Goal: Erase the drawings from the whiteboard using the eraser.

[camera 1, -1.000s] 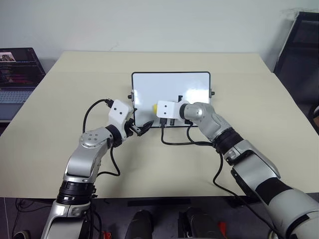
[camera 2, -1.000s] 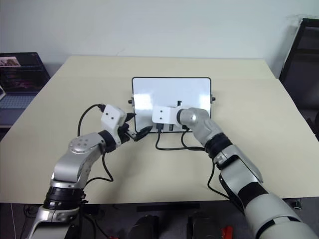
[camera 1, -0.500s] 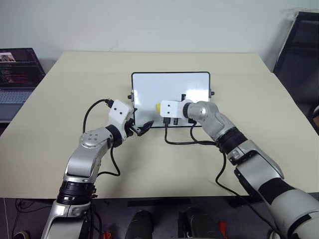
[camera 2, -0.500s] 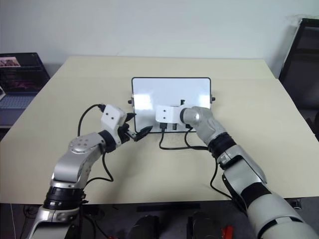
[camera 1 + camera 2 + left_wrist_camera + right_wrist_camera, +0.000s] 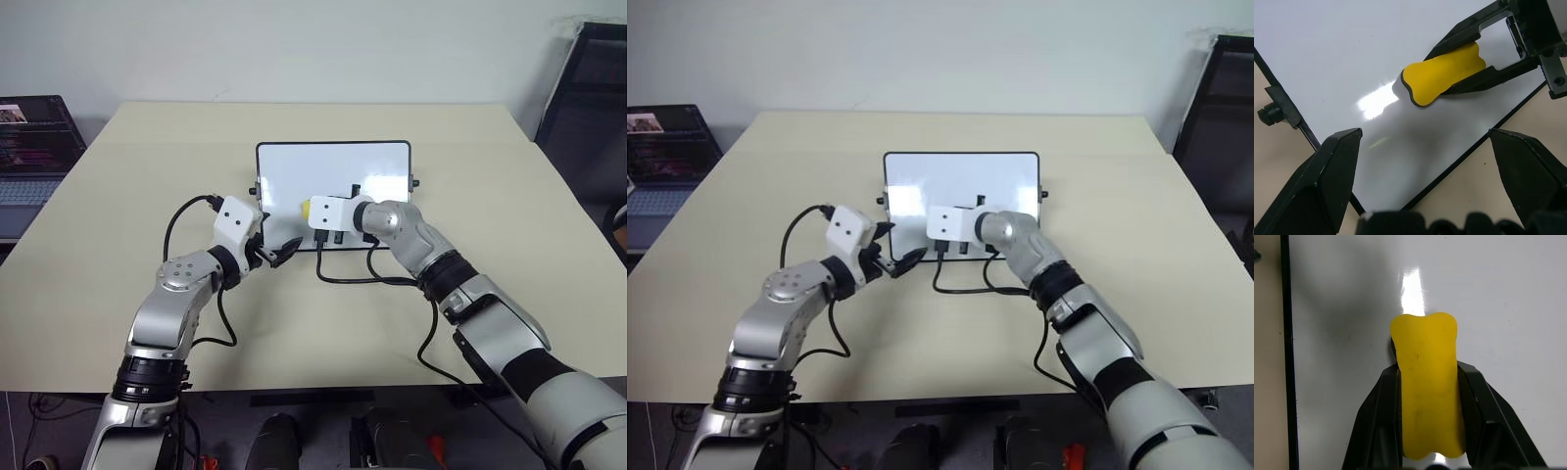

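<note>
Your glossy white black-framed whiteboard (image 5: 333, 186) has bare beige table (image 5: 490, 176) all around. Your right gripper (image 5: 1422, 382) clamps the yellow block eraser (image 5: 1426, 382) flat on the board; your left gripper (image 5: 1425, 161) stands wide, empty.

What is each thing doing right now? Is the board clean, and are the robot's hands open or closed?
whiteboard: lying flat on the table, no red marks visible on its face.
eraser: clamped in the right gripper, over the board.
right gripper: shut on the eraser.
left gripper: open, holding nothing, at the board's near corner.
laptop: open, screen lit.
</note>
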`<state>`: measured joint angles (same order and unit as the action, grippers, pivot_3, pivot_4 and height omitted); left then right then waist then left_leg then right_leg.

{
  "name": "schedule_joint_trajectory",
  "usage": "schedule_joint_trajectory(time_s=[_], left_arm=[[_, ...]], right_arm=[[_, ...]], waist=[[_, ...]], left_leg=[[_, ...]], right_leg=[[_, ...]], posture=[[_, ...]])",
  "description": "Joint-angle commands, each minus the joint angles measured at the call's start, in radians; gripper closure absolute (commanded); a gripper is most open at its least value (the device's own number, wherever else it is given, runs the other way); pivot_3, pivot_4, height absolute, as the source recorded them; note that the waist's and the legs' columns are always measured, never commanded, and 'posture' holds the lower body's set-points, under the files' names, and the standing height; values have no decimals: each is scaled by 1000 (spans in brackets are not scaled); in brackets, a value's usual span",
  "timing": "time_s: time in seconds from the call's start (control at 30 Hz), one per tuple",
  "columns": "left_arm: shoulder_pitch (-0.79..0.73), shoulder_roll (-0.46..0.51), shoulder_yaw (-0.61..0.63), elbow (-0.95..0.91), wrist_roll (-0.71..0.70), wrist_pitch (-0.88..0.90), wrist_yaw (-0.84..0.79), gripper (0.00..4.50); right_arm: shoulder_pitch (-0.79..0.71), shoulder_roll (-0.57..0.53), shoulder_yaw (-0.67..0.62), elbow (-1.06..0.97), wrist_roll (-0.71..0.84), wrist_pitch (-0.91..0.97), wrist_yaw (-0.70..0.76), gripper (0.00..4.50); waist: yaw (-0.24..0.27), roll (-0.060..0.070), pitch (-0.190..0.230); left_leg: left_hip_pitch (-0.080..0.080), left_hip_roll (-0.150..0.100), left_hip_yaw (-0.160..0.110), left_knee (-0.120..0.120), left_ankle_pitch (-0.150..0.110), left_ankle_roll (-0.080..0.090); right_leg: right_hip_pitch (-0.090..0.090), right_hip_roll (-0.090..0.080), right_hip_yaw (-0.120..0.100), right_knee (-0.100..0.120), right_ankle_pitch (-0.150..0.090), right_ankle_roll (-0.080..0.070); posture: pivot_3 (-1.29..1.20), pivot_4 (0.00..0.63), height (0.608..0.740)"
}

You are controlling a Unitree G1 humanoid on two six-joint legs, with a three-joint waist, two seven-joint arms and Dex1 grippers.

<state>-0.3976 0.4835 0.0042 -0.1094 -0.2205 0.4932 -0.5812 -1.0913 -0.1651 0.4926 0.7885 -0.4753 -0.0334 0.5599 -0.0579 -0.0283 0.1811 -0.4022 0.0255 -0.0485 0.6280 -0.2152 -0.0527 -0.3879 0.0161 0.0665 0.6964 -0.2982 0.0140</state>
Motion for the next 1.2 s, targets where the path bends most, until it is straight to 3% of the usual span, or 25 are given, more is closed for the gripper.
schedule_joint_trajectory(time_s=[0.03,0.33,0.57,0.83,0.97,1.2], left_arm=[[-3,-2,2,-33,-3,-17,-2,0],[10,1,8,-35,-4,-20,-2,0],[5,-9,-3,-27,-4,-21,-5,0],[14,-25,26,-38,-34,0,4,0],[47,-51,93,-72,-88,22,40,0],[107,-99,178,-184,-132,42,143,0]], right_arm=[[-27,6,-18,12,10,19,11,3380],[41,-97,-66,-97,34,78,26,3380],[223,-210,-124,-379,50,197,82,3380],[373,-127,-268,-742,253,416,112,3380],[470,-63,-420,-965,432,614,98,3380],[713,-68,-566,-1210,589,703,46,3380]], waist=[[0,0,0],[10,0,0],[24,0,0],[13,0,0],[14,0,0],[26,0,0]], left_leg=[[0,0,0,0,0,0],[0,-1,-1,0,0,0],[0,-1,-1,0,0,0],[-2,0,0,-1,0,0],[-4,0,-3,-1,0,0],[-7,0,-4,0,0,0]], right_leg=[[0,0,0,0,0,0],[1,0,0,0,0,0],[2,-1,0,-2,0,0],[0,0,0,-2,0,0],[0,0,-1,-5,0,0],[0,-1,-2,-9,0,0]], posture=[[0,150,740],[0,150,740],[0,150,740],[0,150,740],[0,150,740],[0,150,740]])
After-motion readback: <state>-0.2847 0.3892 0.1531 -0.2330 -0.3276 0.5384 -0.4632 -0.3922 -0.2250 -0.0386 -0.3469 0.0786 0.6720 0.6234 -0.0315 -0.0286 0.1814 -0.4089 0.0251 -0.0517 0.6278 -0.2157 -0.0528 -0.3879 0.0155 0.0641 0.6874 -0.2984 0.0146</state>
